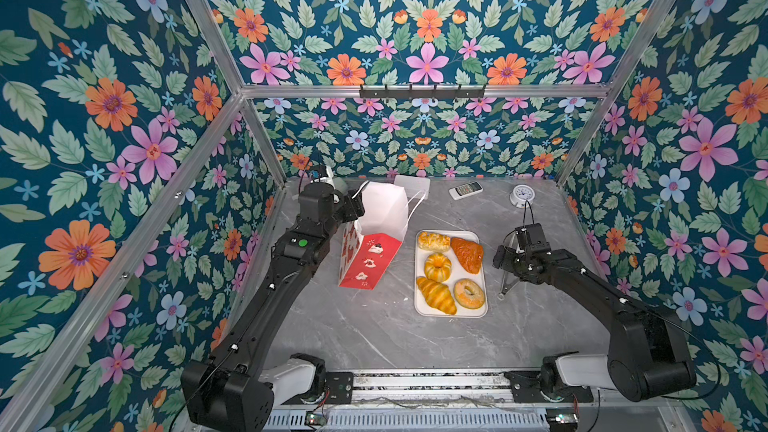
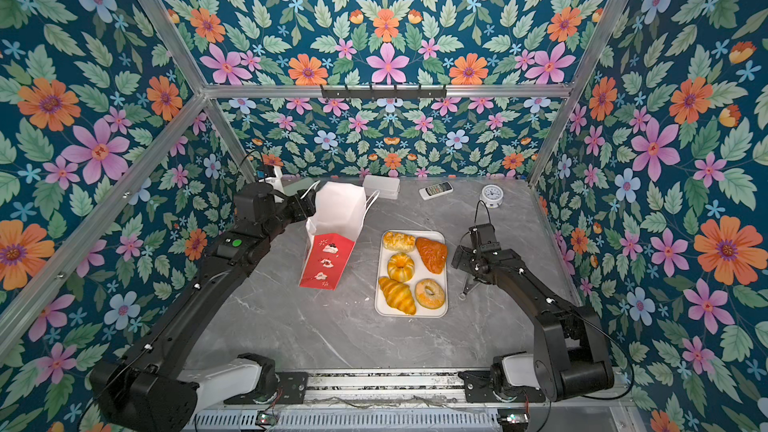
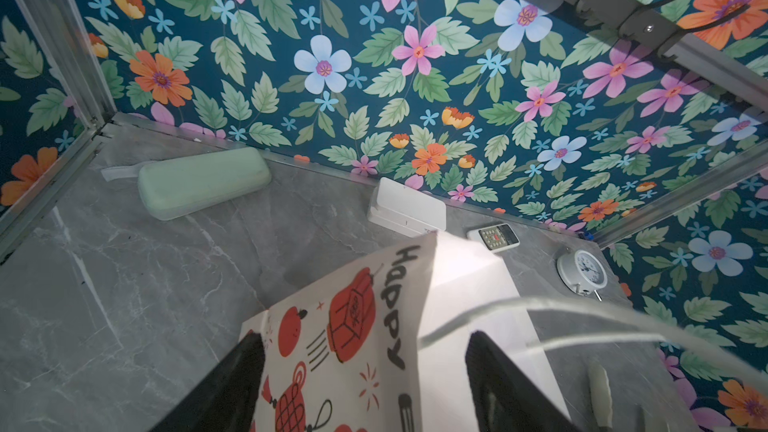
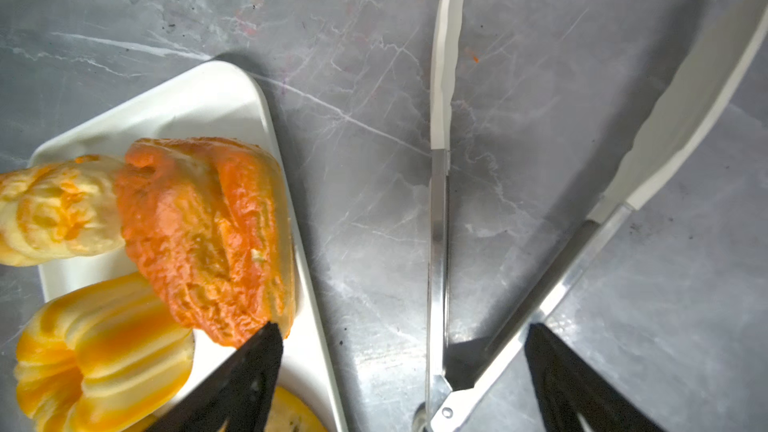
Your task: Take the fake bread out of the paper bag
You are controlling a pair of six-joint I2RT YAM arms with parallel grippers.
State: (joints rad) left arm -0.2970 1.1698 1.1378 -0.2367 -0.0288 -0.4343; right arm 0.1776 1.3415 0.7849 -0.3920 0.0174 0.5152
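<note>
The white paper bag (image 1: 376, 234) with a red bottom band stands left of centre, its mouth open. My left gripper (image 1: 357, 205) is at the bag's upper left rim. In the left wrist view the printed wall of the paper bag (image 3: 374, 326) lies between the wide-apart jaws of the left gripper (image 3: 365, 338), which is open. Several pieces of fake bread lie on a white tray (image 1: 451, 314), among them a croissant (image 1: 436, 295), a bagel (image 1: 469, 293) and a turnover (image 4: 199, 234). My right gripper (image 4: 405, 328) hangs open and empty over the tongs, just right of the tray.
Metal tongs (image 4: 438, 243) lie on the table right of the tray, under the right gripper. Along the back wall sit a white box (image 1: 411, 185), a remote (image 1: 465, 190), a small clock (image 1: 521, 195) and a pale green case (image 3: 203, 180).
</note>
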